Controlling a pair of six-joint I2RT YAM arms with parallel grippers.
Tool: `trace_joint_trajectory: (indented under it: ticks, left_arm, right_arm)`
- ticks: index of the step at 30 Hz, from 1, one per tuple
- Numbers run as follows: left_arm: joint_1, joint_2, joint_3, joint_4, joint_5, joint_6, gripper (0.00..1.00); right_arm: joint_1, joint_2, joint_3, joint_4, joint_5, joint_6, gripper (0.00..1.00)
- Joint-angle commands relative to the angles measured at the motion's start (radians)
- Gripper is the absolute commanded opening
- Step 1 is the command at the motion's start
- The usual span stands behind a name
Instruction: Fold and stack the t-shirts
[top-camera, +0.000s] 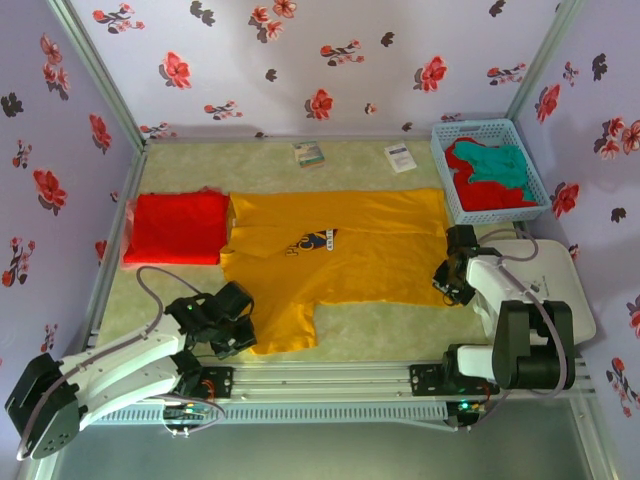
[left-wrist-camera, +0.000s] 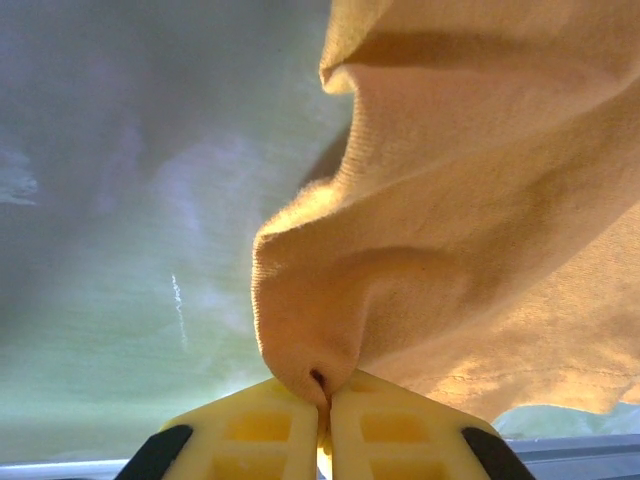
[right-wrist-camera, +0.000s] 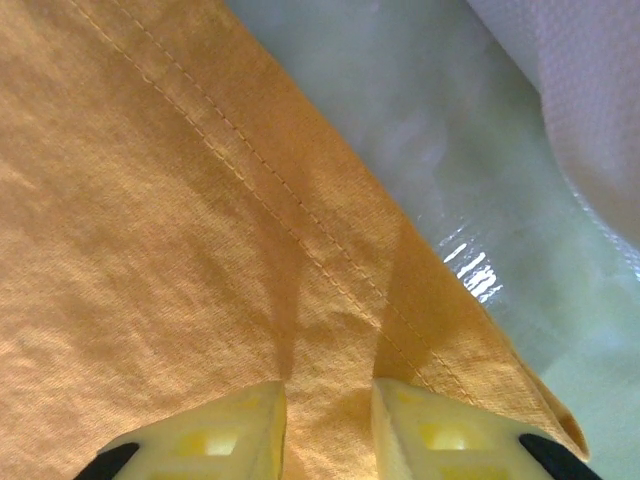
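On the pale green table mat (top-camera: 390, 345) the mustard-yellow t-shirt (top-camera: 360, 250) lies flat in the middle, neck to the left and hem to the right, dark chest print up. Its far side has been folded in over the body, so it looks like the shirt in hand. Just beside it on the left sits a folded red t-shirt (top-camera: 178, 228), a neat square that appears to be the start of the stack and the only piece done. At the far right, the blue mesh basket (top-camera: 478, 127) holds a crumpled red shirt (top-camera: 492, 196) and a teal shirt (top-camera: 502, 162), both waiting. By that count roughly one shirt is finished, one is partly folded, and at least two are left. The left gripper (left-wrist-camera: 323, 405) has its fingers pressed together on a bunched edge of the yellow shirt's near sleeve (top-camera: 285, 325). The right gripper (right-wrist-camera: 328, 415) sits at the near corner of the hem, fingers partly apart astride a raised pleat of cloth; whether they truly clamp it I cannot tell. Two small printed cards (top-camera: 309, 154) (top-camera: 400, 157) lie at the far edge.
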Motion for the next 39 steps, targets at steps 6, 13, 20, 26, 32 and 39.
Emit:
trace_joint_trajectory:
  ticks: [6, 13, 20, 26, 32, 39]
  left_arm:
    - [-0.007, 0.002, 0.043, -0.054, -0.032, 0.024, 0.09]
    - [-0.006, 0.009, 0.055, -0.058, -0.038, 0.035, 0.08]
    - [-0.006, 0.003, 0.066, -0.068, -0.043, 0.035, 0.07]
    - [-0.006, 0.0, 0.088, -0.079, -0.053, 0.041, 0.04]
    - [-0.006, 0.003, 0.147, -0.124, -0.078, 0.06, 0.0]
    - [0.032, 0.009, 0.255, -0.181, -0.101, 0.115, 0.0]
  right_arm:
    - [0.008, -0.065, -0.032, -0.088, -0.004, 0.011, 0.52]
    - [0.034, -0.024, -0.054, -0.081, 0.008, 0.047, 0.47]
    - [0.044, 0.023, -0.081, -0.034, -0.001, 0.061, 0.36]
    - [0.049, 0.02, -0.076, -0.026, 0.016, 0.055, 0.2]
    - [0.05, 0.008, -0.049, -0.039, 0.013, 0.04, 0.17]
    - [0.051, -0.005, 0.004, -0.061, -0.004, 0.007, 0.03]
